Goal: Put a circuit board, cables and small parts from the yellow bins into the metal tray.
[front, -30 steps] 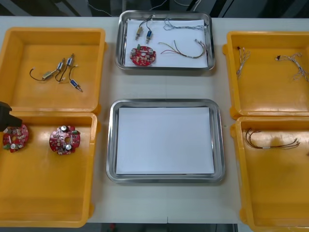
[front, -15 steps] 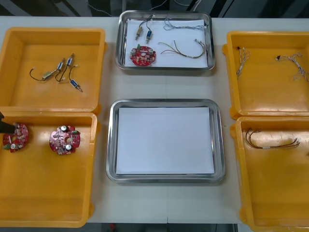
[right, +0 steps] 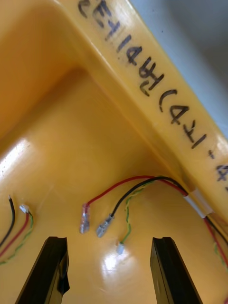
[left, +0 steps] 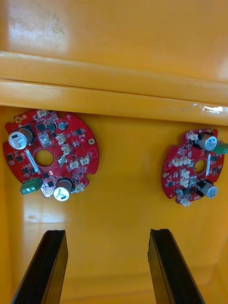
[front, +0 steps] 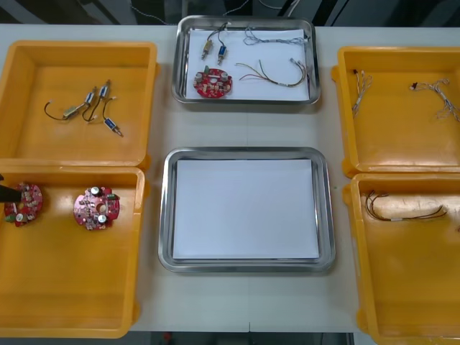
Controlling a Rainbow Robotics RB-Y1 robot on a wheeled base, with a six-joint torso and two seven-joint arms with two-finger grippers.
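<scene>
Two round red circuit boards (front: 21,203) (front: 95,208) lie in the near left yellow bin (front: 72,287). In the left wrist view my left gripper (left: 108,268) hangs open above the bin floor, short of both boards (left: 50,159) (left: 194,166), with nothing between its fingers. My right gripper (right: 110,270) is open over the near right bin (front: 410,287). Just ahead of its fingers lie the loose ends of a red, black and yellow cable (right: 114,209). Another cable (front: 402,210) shows in the front view. The near metal tray (front: 167,215) has a bare white inside.
A second metal tray (front: 180,86) at the back holds a board, cables and small parts. The far left bin (front: 43,144) holds small metal parts (front: 90,104). Twisted cables (front: 438,97) lie in the far right bin (front: 395,151). A bin wall with handwriting (right: 156,95) runs close beside the right gripper.
In the front view the left arm's dark tip has moved nearer and a little left, still covering part of the outer board. Nothing else has moved.
</scene>
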